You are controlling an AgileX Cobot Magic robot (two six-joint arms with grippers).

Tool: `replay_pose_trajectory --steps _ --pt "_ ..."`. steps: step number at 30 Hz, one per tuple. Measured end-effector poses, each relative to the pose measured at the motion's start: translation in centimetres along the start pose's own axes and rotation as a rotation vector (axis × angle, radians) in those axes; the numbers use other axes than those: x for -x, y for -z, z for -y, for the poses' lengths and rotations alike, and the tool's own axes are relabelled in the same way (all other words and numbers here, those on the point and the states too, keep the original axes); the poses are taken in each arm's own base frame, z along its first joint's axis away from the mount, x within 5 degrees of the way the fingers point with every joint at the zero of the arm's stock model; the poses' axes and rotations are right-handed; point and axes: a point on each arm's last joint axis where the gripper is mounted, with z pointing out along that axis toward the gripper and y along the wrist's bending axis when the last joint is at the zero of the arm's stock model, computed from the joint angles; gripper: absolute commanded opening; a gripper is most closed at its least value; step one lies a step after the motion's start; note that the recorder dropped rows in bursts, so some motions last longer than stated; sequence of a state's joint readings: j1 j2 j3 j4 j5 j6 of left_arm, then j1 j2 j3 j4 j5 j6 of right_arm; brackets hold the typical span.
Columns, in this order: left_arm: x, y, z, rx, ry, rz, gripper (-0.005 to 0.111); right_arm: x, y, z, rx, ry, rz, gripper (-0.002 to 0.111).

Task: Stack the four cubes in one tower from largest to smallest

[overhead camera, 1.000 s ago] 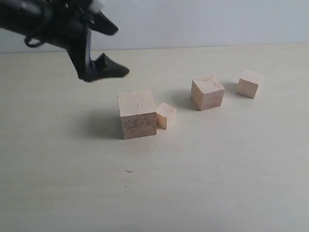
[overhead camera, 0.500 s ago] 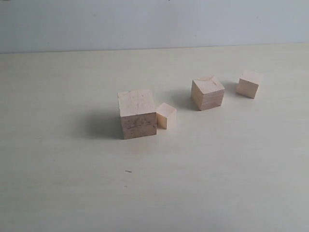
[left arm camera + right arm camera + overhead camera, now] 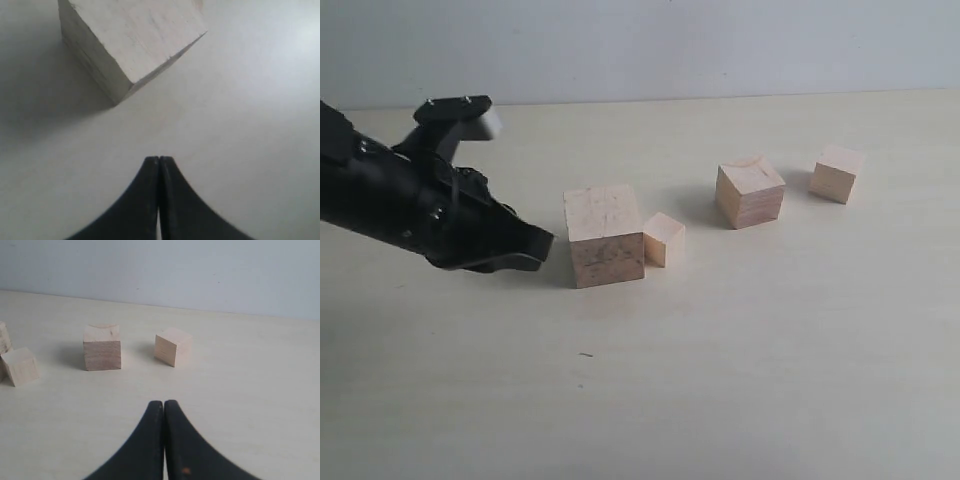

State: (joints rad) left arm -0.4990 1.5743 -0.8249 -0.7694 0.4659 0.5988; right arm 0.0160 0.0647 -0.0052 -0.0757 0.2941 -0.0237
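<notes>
**Left gripper clenched beside largest cube**

We see the left gripper low over the table on the left of the scene. Its black tip points right toward the largest cube and stops just short of that cube's left face, without touching it. In the left wrist view its two fingers are pressed together with no gap and grasp nothing. One corner of the largest cube lies ahead of the tips, apart from them.

We find the right gripper only in the right wrist view. Its fingers are likewise pressed together and empty.

Cube positions, as we read them in the exterior view:

- The largest cube sits near the middle of the table.
- The smallest cube sits just beside the largest cube's right face. We cannot tell whether the two touch.
- The second-largest cube sits farther back and to the right, well apart from that pair.
- The third cube sits right of the second-largest cube and slightly farther back, near it but separate.

Each cube rests directly on the table.
</notes>
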Motion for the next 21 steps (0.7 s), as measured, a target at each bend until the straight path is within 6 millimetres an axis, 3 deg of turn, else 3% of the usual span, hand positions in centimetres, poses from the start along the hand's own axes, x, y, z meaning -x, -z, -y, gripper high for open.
replay_pose_trajectory --steps 10,21 --pt "-1.1 -5.9 -0.4 0.025 0.054 0.007 0.0 0.0 0.0 0.0 0.0 0.0 0.0 0.0" --pt "-1.5 -8.5 -1.0 -0.014 0.126 0.05 0.0 0.0 0.0 0.0 0.0 0.0 0.0 0.0"
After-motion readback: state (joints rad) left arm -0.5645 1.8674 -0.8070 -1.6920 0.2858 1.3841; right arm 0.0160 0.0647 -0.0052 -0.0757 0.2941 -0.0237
